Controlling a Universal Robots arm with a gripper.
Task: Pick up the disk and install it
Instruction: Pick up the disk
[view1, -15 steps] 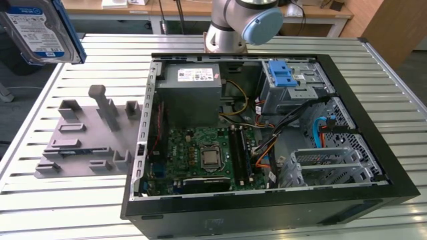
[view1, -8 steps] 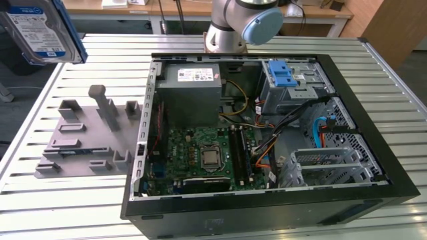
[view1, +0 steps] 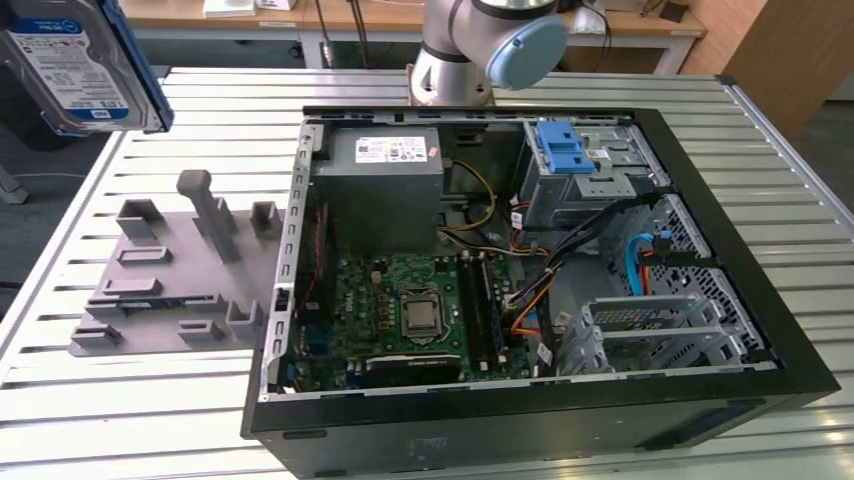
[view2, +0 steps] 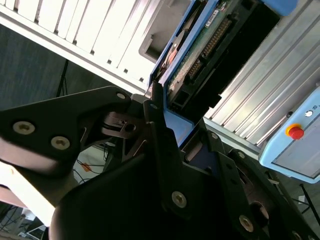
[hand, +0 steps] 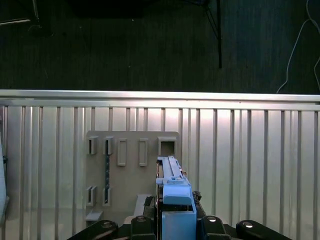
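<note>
The disk (view1: 78, 62), silver-grey with a blue-and-white label and blue side rails, hangs high in the air at the exterior view's far left, above the table's edge. In the second wrist view my gripper (view2: 180, 127) is shut on the disk (view2: 200, 55), with black fingers (view2: 156, 117) pressed against its blue rail and its green circuit board facing the camera. In the first wrist view the disk (hand: 175, 192) stands edge-on between my gripper's (hand: 177, 217) jaws, well above the grey holder plate (hand: 132, 165).
An open black computer case (view1: 747, 330) lies on the slatted metal table (view1: 160, 400). It holds a grey box with a white sticker (view1: 380, 185) and a silver cage with a blue latch (view1: 587, 165). The grey holder plate (view1: 167, 275) lies beside the case. A pendant with a red button (view2: 296, 132) sits nearby.
</note>
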